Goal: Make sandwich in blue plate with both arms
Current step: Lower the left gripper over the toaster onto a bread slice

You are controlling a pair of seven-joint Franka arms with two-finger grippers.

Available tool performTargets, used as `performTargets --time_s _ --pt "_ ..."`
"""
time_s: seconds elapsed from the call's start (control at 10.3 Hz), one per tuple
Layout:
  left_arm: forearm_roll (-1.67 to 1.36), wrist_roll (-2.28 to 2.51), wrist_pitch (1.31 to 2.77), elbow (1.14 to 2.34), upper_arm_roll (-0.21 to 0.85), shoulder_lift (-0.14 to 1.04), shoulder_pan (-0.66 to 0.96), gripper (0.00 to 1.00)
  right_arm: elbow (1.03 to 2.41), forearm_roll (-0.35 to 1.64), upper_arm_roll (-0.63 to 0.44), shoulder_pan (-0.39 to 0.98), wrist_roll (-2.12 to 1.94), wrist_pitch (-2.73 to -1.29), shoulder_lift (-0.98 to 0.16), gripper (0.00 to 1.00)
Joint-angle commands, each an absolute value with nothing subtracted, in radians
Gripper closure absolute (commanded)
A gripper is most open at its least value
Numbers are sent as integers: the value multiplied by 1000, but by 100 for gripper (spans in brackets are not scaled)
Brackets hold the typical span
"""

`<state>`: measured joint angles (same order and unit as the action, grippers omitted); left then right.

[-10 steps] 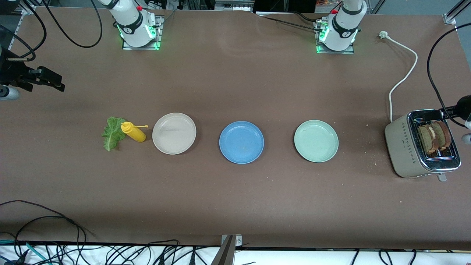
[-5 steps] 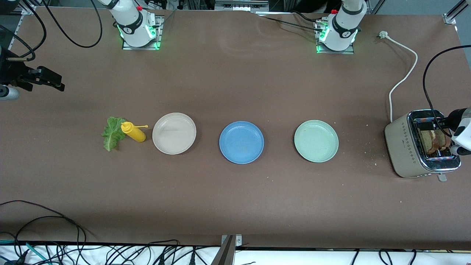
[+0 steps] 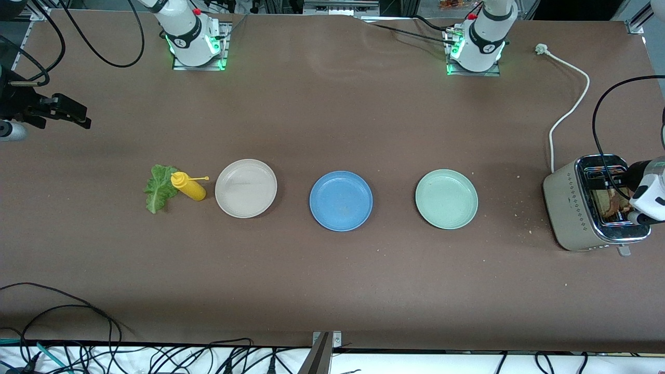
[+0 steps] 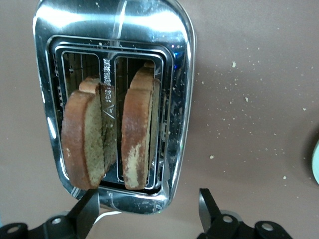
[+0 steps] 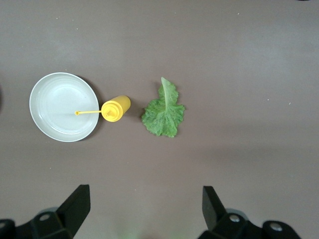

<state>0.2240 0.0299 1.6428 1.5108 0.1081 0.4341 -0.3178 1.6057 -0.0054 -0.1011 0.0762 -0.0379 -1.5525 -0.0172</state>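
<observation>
The blue plate (image 3: 341, 200) lies empty in the middle of the table. Two brown bread slices (image 4: 84, 134) (image 4: 138, 132) stand upright in the slots of the toaster (image 4: 180, 99) at the left arm's end (image 3: 571, 208). My left gripper (image 4: 148, 214) hangs open and empty just above the toaster, its hand (image 3: 644, 197) covering part of the slots in the front view. The green lettuce leaf (image 3: 160, 188) (image 5: 163, 112) lies flat on the table at the right arm's end. My right gripper (image 5: 144, 206) (image 3: 70, 111) is open and empty, high over the table near the lettuce.
A yellow squeeze bottle (image 3: 188, 187) (image 5: 115, 108) stands between the lettuce and the beige-white plate (image 3: 245, 188) (image 5: 60, 107). A pale mint-green plate (image 3: 446, 199) sits between the blue plate and the toaster. The toaster's white cord (image 3: 571, 104) trails toward the left arm's base. Crumbs lie around the toaster.
My left arm's hand has come in over the toaster and now covers part of the bread slices. The right arm has not moved.
</observation>
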Motion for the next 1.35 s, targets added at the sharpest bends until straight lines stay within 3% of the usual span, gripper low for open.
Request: performTargets --time_s 0.0,1.16,1.26 --pt "268 11 1676 1497 115 462 -324 14 1591 -2 -92 66 -31 -1534 -15 0" --pt "319 12 1703 1497 117 502 -314 22 1591 -2 -94 64 -31 -1534 -15 0" --pt "319 12 1703 1497 117 502 -314 31 1591 -2 -94 64 -31 -1534 -15 0"
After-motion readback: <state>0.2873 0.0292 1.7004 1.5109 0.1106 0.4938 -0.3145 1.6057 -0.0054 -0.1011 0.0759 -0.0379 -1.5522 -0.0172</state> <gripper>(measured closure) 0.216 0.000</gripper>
